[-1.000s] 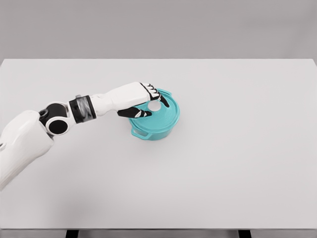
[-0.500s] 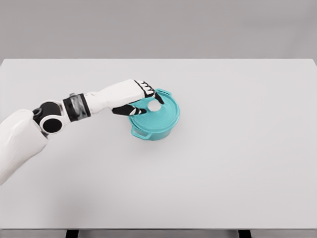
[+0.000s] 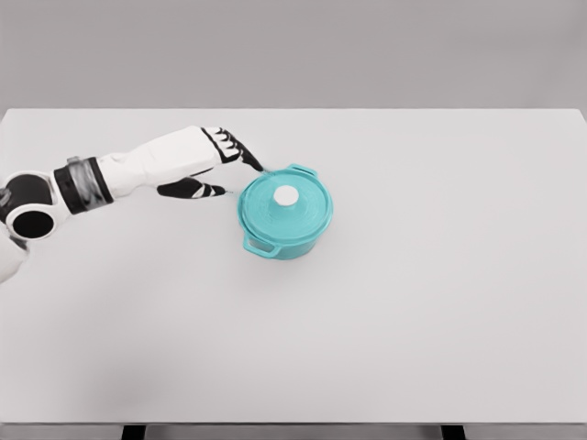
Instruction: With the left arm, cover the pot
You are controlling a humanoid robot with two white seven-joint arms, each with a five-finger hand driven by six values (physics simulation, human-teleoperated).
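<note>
1. Pot [image 3: 286, 223] sits on the white table [image 3: 413, 302], a bit left of centre and in the upper half of the tabletop. Teal body, w/ one side handle facing you at lower left and another at the far upper right.

2. Lid [image 3: 285, 203] is on it. Same teal, w/ a white knob [image 3: 286, 195] in the middle. As far as you can see from the head cam it lies flat and centred; the rim lines up w/ the pot's edge all round, no gap showing.

3. Left hand [image 3: 213, 165] is just beside the pot on its left, apart from the lid. Fingers loosely spread, holding nothing. The upper fingertips [image 3: 253, 166] point at the lid's far-left edge and look v. close to it; can't tell if they touch. Thumb [image 3: 200, 190] sits lower, aimed at the pot wall.

4. Left arm comes in from the left edge, forearm stretched toward the pot. Right arm not in view.

5. Progress, my read: covering looks done, since lid is seated and hand is empty.

6. What's left for you: prob. only clear the hand w/o nudging the pot, then check the lid sits level. Nothing else on the table to watch for.
</note>
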